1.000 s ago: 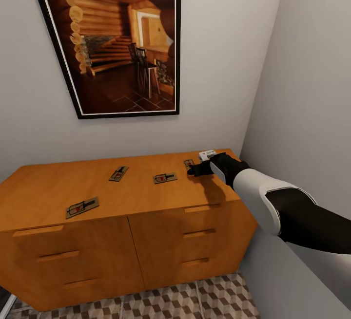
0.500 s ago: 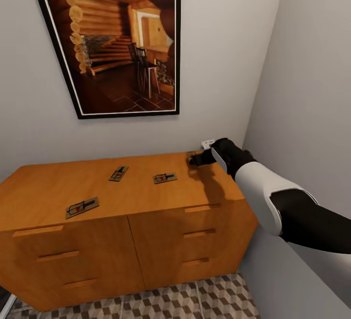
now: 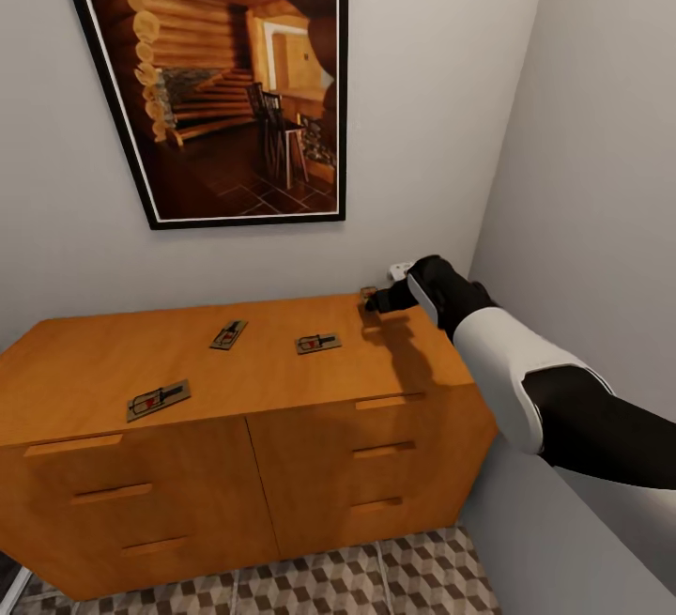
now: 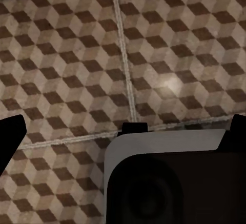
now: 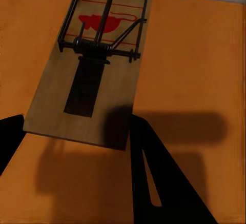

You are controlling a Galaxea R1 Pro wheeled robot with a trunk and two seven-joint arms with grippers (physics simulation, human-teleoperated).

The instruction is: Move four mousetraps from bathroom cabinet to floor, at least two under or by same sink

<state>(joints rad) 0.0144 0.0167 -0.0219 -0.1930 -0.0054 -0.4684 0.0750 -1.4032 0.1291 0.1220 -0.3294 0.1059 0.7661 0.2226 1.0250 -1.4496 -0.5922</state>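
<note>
Head view: the cabinet (image 3: 235, 390) stands against the wall under a framed picture (image 3: 230, 80), with patterned floor (image 3: 376, 577) at its foot. Three traps lie flat on its top: one near the front left (image 3: 159, 400), one further back (image 3: 228, 334), one at centre (image 3: 317, 344). The fourth trap (image 3: 367, 295) is at the back right corner, in the right gripper (image 3: 383, 300), which is held just above the cabinet top and casts a shadow on it.

Right wrist view: this trap (image 5: 92, 65) runs between the two dark fingers (image 5: 154, 178), its near edge at their tips and its wire bar and red mark at the far end. The jaws appear clenched on its near end, though contact is partly hidden.

Left wrist view: the left gripper (image 4: 123, 131) points down at the floor (image 4: 154, 44), fingers spread wide and holding nothing.

Progress, as judged: early. One trap is being taken; none is seen on the floor, and the sink placement remains to be done
</note>
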